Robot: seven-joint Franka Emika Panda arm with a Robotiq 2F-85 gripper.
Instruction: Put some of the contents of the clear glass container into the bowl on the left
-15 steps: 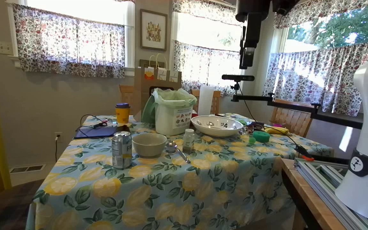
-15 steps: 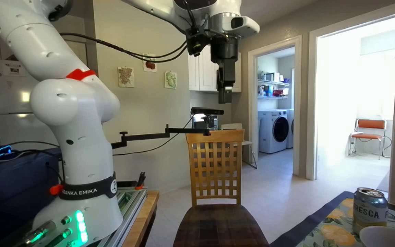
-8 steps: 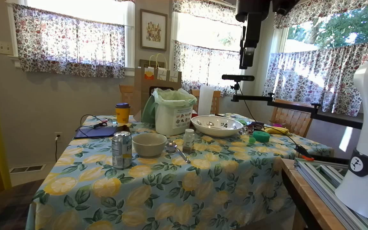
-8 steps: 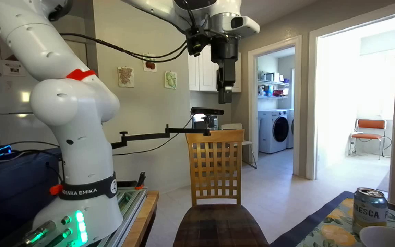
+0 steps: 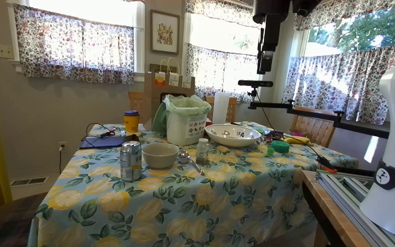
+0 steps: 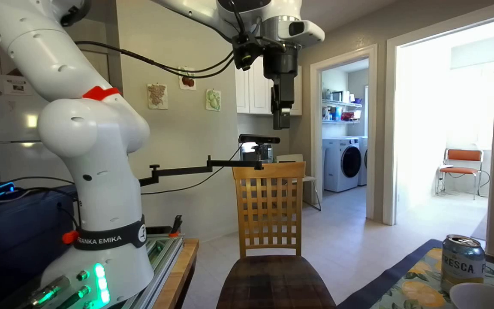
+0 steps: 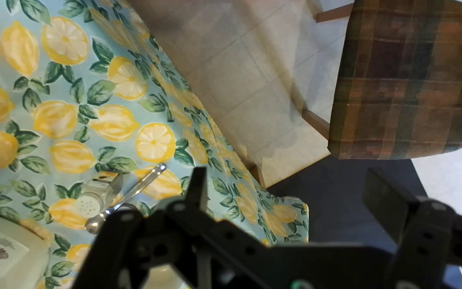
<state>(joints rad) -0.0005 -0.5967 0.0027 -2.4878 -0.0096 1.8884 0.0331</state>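
Note:
A small clear shaker with a white lid [image 5: 202, 151] stands upright on the lemon tablecloth, dark contents at its bottom. It also shows in the wrist view [image 7: 98, 194]. A metal spoon [image 5: 196, 166] lies beside it, also in the wrist view [image 7: 136, 188]. A grey bowl [image 5: 160, 156] stands left of the spoon; its rim shows in an exterior view [image 6: 485, 295]. In the wrist view the bowl is mostly hidden behind the gripper. My gripper [image 7: 285, 180] is open and empty in the wrist view. It hangs pointing down, high above the table, in both exterior views [image 5: 265, 71] [image 6: 282, 125].
A Fresca can [image 5: 131, 161] stands left of the bowl. A white lined bin [image 5: 185, 125] and a large white bowl [image 5: 233, 135] stand behind. A camera [image 5: 255, 83] on a black arm [image 5: 310, 111] sits below the gripper. A chair [image 6: 268, 206] stands beside the table.

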